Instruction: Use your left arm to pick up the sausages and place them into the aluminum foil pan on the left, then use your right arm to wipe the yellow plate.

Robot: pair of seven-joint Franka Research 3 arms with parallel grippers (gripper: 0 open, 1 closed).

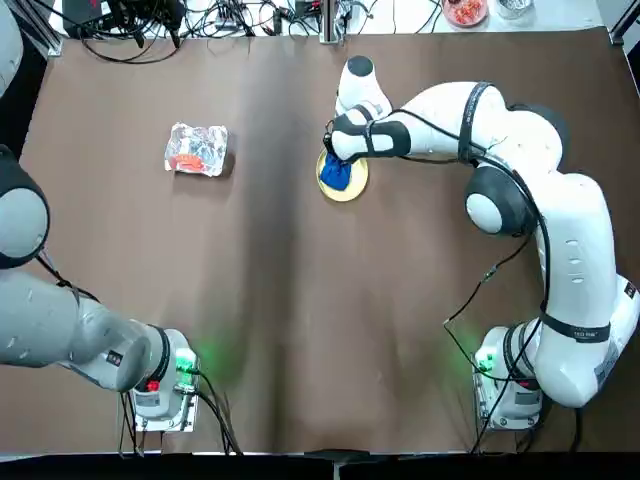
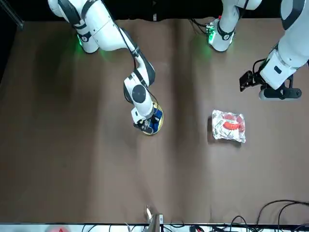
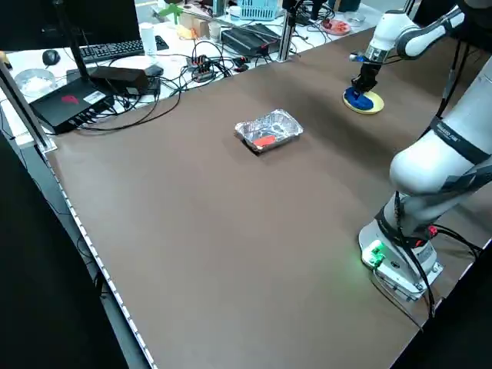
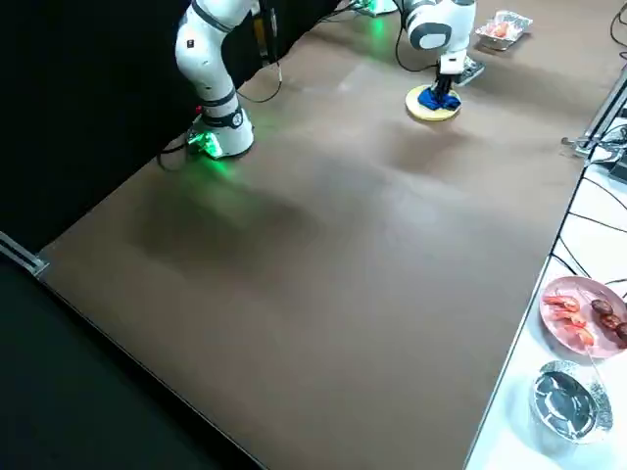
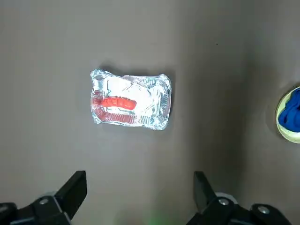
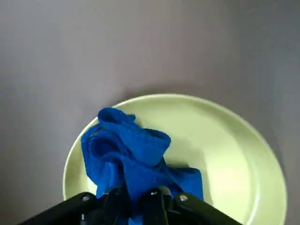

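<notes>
The red-orange sausages (image 5: 119, 103) lie inside the wrinkled aluminum foil pan (image 5: 157, 105), also seen on the table's left as the foil pan (image 1: 205, 141). My left gripper (image 5: 138, 190) hovers open and empty, high above the table on the near side of the pan. The yellow plate (image 1: 357, 183) sits mid-table with a blue cloth (image 6: 131, 154) on it. My right gripper (image 6: 136, 199) is shut on that cloth and presses it onto the plate (image 6: 225, 154).
Cables and desk gear line the far edge (image 1: 200, 15). A pink dish of food (image 4: 585, 313) and a glass bowl (image 4: 563, 401) stand on the white ledge beyond the table. Bare brown tabletop (image 1: 300, 320) spreads between the arms' bases.
</notes>
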